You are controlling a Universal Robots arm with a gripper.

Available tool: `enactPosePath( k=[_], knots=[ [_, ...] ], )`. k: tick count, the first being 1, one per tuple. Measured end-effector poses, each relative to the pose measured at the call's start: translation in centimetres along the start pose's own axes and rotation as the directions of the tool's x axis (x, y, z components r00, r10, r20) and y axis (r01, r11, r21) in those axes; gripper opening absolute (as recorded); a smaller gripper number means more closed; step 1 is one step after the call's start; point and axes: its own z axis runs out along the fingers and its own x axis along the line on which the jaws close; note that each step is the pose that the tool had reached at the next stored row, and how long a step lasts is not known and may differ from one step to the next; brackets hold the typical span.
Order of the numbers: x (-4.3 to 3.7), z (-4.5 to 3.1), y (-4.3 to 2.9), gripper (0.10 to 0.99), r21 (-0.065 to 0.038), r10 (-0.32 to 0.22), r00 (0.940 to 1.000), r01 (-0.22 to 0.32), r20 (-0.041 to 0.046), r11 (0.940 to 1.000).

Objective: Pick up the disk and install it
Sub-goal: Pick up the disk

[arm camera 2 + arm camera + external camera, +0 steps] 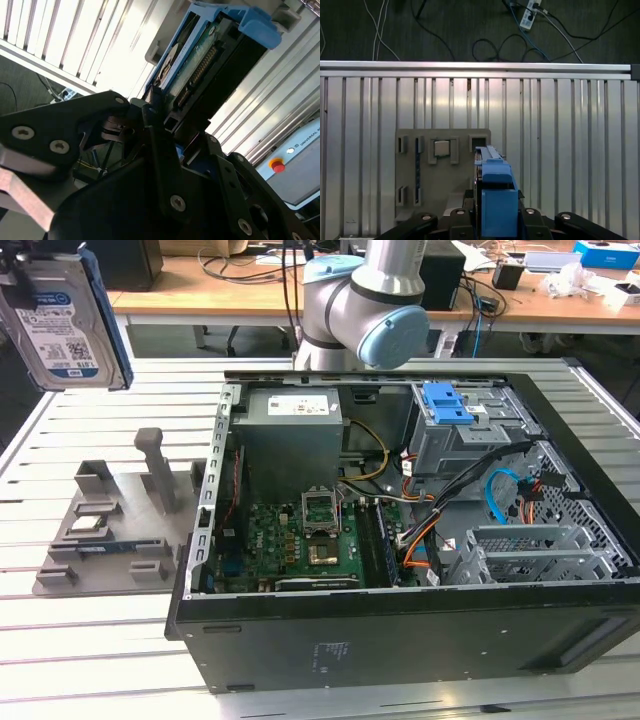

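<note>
Exterior view catches the label (58,340) of the disk (62,315); second wrist view, the gripper (172,122) pinching it.

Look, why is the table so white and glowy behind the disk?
In the second wrist view, light glares off the table and washes its slats out, leaving the disk darker; in the first wrist view the rail shines brightest; the exterior view shows glare on the table too.

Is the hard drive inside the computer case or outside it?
Outside. The disk is held up in the air by the gripper, to the exterior view's left of the open computer case.
</note>
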Motion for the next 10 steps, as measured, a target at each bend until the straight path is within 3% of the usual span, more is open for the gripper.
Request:
enactPosePath(
  k=[10],
  knots=[
    [-0.07, -2.42, 0.11, 0.365, 0.000, 0.000, 1.0000, 0.000, 0.0000, 1.0000]
  ],
)
